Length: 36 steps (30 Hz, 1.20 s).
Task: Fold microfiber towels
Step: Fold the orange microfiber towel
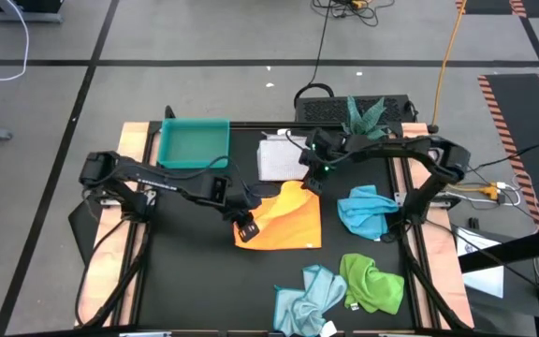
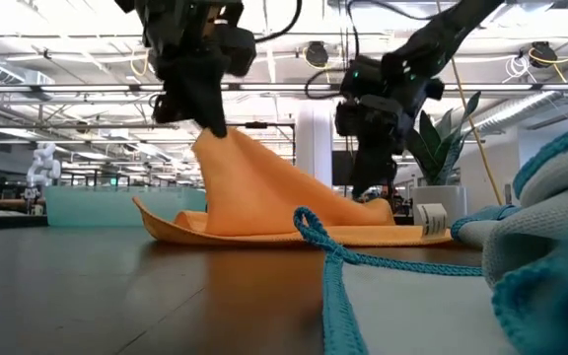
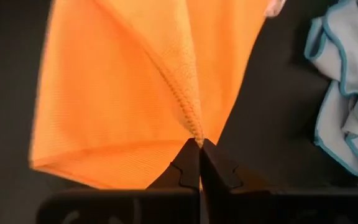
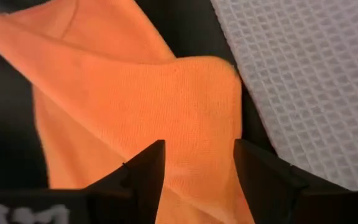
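Pale blue towel (image 1: 305, 298) cut by frame edge.

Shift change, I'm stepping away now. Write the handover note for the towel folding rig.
Left gripper: shut on a lifted corner of the orange towel, mid-table.
Right gripper: open, hovering over the same towel's far edge, holding nothing.
White-grey towel lies flat beside the teal tray.
Bright blue towel, green towel and pale blue towel sit crumpled on the right and front.
Done: orange fold begun only.
Left: finish orange, then fold the three crumpled ones.
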Available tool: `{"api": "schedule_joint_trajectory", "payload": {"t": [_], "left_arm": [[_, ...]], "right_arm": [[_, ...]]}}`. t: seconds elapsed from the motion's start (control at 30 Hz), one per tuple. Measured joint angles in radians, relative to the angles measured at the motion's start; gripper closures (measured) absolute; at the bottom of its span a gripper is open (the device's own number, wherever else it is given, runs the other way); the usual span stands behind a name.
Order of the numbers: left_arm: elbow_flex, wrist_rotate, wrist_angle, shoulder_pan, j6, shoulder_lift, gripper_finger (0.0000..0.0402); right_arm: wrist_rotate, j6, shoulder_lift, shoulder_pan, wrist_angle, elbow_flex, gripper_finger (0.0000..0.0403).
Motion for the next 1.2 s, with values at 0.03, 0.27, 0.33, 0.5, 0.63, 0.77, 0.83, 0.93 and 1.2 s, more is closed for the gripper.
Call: {"api": "schedule_joint_trajectory", "payload": {"t": [0.03,0.27,0.33,0.5,0.63,0.77,0.83,0.93,1.2], "left_arm": [[0.0,0.009,0.008,-0.001,-0.001,0.006,0.04],[0.0,0.02,0.024,-0.005,-0.008,0.023,0.04],[0.0,0.02,0.026,-0.004,-0.009,0.023,0.04],[0.0,0.02,0.036,-0.004,-0.023,0.023,0.04],[0.0,0.019,0.042,-0.004,-0.034,0.023,0.0399],[0.0,0.019,0.043,-0.004,-0.034,0.023,0.04],[0.0,0.019,0.043,-0.003,-0.035,0.023,0.0399],[0.0,0.019,0.043,-0.003,-0.042,0.023,0.0399],[0.0,0.028,0.043,-0.003,-0.042,0.023,0.0396]], "right_arm": [[-0.024,-0.006,0.012,-0.012,0.002,0.003,0.0216],[-0.138,-0.058,0.086,-0.079,-0.028,0.012,0.0223],[-0.137,-0.078,0.109,-0.094,-0.031,0.012,0.0223],[-0.137,-0.086,0.147,-0.107,-0.002,0.012,0.0224],[-0.164,-0.071,0.152,-0.092,0.076,0.012,0.0224],[-0.238,-0.004,0.149,-0.068,0.192,0.013,0.0225],[-0.238,-0.003,0.149,-0.053,0.206,0.013,0.0225],[-0.206,-0.026,0.153,-0.032,0.181,0.013,0.0226],[-0.052,-0.125,0.162,-0.043,0.099,0.015,0.0234]]}}
